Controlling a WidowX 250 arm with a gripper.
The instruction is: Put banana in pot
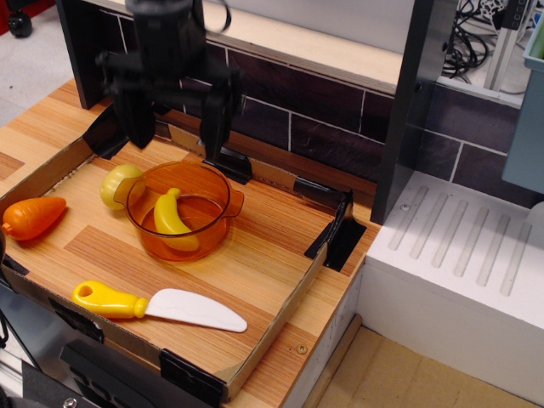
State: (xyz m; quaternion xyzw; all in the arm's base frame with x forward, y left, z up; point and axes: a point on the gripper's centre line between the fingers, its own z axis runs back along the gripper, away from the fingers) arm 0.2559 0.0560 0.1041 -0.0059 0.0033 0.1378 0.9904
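Observation:
The yellow banana [170, 215] lies inside the translucent orange pot [180, 242], which stands on the wooden tray at centre left. My black gripper [174, 134] hangs well above the pot's back rim. Its two fingers are spread wide apart and hold nothing. The gripper is clear of the pot and the banana.
A pale yellow round fruit [118, 183] touches the pot's left side. An orange carrot [32, 217] lies at the tray's left edge. A yellow-handled white knife [157, 306] lies near the front. The tray has low walls [280, 319]; a dark brick wall [323, 119] stands behind.

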